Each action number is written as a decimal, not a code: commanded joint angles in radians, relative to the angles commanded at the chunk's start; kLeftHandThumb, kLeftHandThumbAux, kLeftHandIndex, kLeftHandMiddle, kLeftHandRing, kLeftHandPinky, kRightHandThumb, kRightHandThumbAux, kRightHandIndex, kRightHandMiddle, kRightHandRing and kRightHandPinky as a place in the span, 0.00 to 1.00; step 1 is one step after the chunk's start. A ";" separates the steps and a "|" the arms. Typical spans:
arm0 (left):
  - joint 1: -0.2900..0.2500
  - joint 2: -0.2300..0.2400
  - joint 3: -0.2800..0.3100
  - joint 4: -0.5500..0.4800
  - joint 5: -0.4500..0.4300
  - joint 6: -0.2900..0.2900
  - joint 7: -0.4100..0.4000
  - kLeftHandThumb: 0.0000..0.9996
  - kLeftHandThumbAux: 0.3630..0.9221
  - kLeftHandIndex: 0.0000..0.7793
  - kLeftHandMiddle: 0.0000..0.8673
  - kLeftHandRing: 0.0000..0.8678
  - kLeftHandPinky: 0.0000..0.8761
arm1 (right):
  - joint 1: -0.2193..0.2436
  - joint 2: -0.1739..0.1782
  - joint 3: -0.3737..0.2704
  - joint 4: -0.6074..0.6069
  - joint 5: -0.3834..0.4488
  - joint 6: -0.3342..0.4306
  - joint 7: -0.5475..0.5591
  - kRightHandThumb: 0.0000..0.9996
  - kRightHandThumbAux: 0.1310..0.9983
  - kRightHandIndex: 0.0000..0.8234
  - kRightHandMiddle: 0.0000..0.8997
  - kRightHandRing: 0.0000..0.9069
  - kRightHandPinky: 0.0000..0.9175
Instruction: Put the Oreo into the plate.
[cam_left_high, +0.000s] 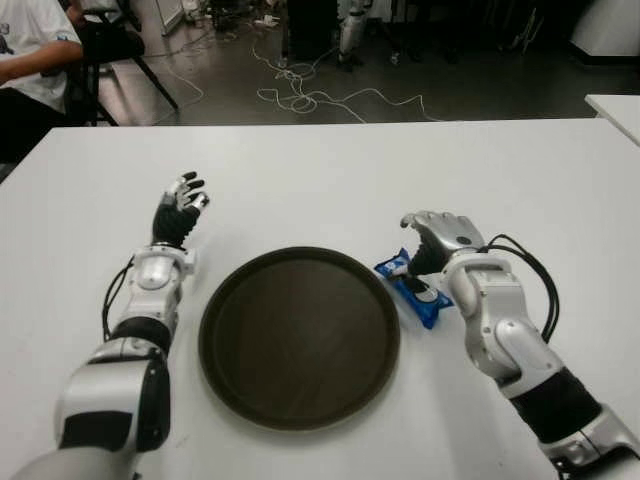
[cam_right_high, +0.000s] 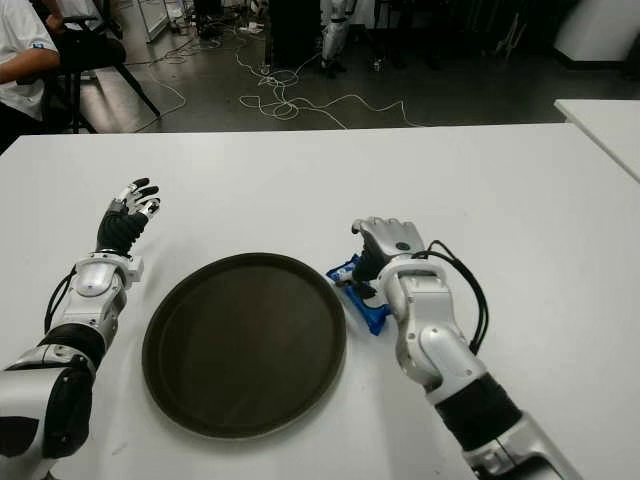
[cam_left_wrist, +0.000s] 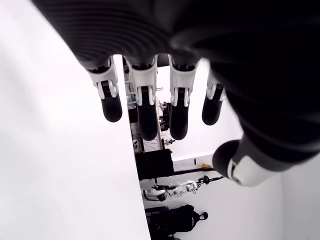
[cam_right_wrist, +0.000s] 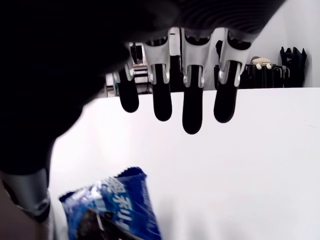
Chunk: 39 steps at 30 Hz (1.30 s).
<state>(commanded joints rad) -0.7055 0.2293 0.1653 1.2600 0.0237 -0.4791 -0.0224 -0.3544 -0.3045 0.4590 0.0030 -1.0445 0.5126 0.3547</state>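
On the white table (cam_left_high: 330, 180), which fills most of both eye views, sits 1 round dark brown plate (cam_left_high: 299, 337) near the front edge, between the robot's 2 arms. Its flat inside holds nothing.

Just beside the plate's right rim lies 1 blue Oreo packet (cam_left_high: 412, 288), flat on the table and outside the plate; whether it touches the rim cannot be told. The right wrist view shows the packet's crimped end and a printed biscuit below the palm.

Over that packet is the right hand (cam_left_high: 436, 243), palm down, with its wrist and forearm running back toward the robot. In the right wrist view its 4 fingers (cam_right_wrist: 193, 107) hang straight and parted above bare table, not wrapped around anything, so the hand is released and grasps nothing. The thumb sits low next to the packet; whether it touches the wrapper cannot be told.

Left of the plate and well apart from the packet, the left hand (cam_left_high: 180, 210) shows idle, fingers pointing away from the robot. Its own wrist view shows 4 fingers and the thumb spread loosely with nothing between them.

Beyond the table's far edge, 1 person (cam_left_high: 28, 60) in a white shirt sits at the upper left, and loose white cables (cam_left_high: 300, 95) lie on the dark floor.
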 joint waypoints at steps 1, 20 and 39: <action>0.000 0.000 0.001 0.000 -0.002 0.001 -0.002 0.00 0.48 0.17 0.20 0.16 0.12 | -0.001 0.001 0.000 0.002 0.000 0.001 0.000 0.00 0.55 0.30 0.29 0.33 0.35; 0.000 0.002 0.007 0.003 -0.004 0.000 -0.007 0.00 0.51 0.19 0.21 0.17 0.13 | -0.009 0.006 0.007 0.010 0.000 0.000 0.004 0.00 0.56 0.29 0.29 0.32 0.35; 0.005 0.008 -0.002 0.002 0.009 -0.014 0.000 0.01 0.45 0.18 0.21 0.17 0.12 | 0.008 0.010 -0.003 0.008 0.000 0.005 -0.023 0.00 0.57 0.30 0.28 0.32 0.34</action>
<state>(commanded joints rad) -0.7004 0.2375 0.1629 1.2616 0.0330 -0.4935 -0.0221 -0.3460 -0.2945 0.4563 0.0109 -1.0447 0.5172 0.3322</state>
